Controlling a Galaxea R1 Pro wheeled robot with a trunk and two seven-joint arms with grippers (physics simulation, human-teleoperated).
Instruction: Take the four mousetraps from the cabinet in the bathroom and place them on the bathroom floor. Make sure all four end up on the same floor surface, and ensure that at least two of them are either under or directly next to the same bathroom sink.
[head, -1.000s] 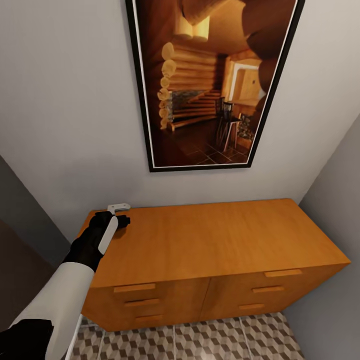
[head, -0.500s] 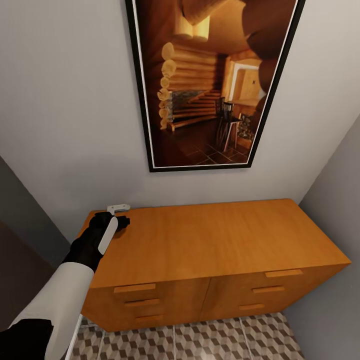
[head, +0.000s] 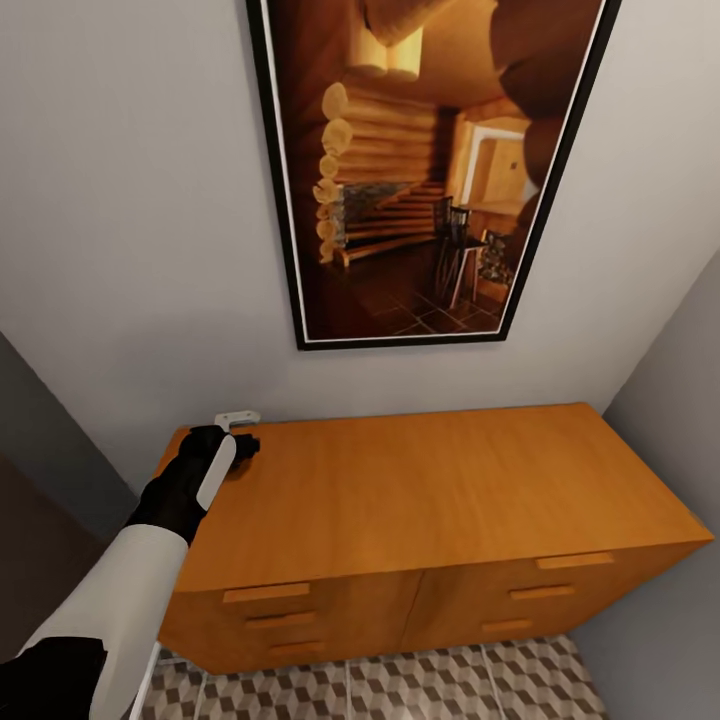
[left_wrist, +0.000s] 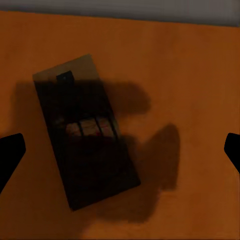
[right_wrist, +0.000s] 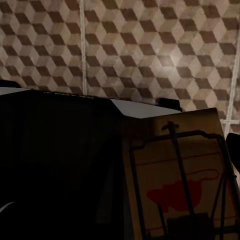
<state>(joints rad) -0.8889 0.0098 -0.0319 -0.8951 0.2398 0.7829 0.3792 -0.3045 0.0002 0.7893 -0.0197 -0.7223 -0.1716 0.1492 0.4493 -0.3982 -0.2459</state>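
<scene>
My left end effector (left_wrist: 120, 147) hangs spread wide above a mousetrap (left_wrist: 85, 131) lying flat on the cabinet (head: 430, 490) top, at the lower left of the head frame. The trap sits directly between the fingers, its long axis tilted across them. My right end effector (right_wrist: 200, 200) is spread wide and empty near a second mousetrap (right_wrist: 180, 175) over the bathroom floor (right_wrist: 125, 45).
</scene>
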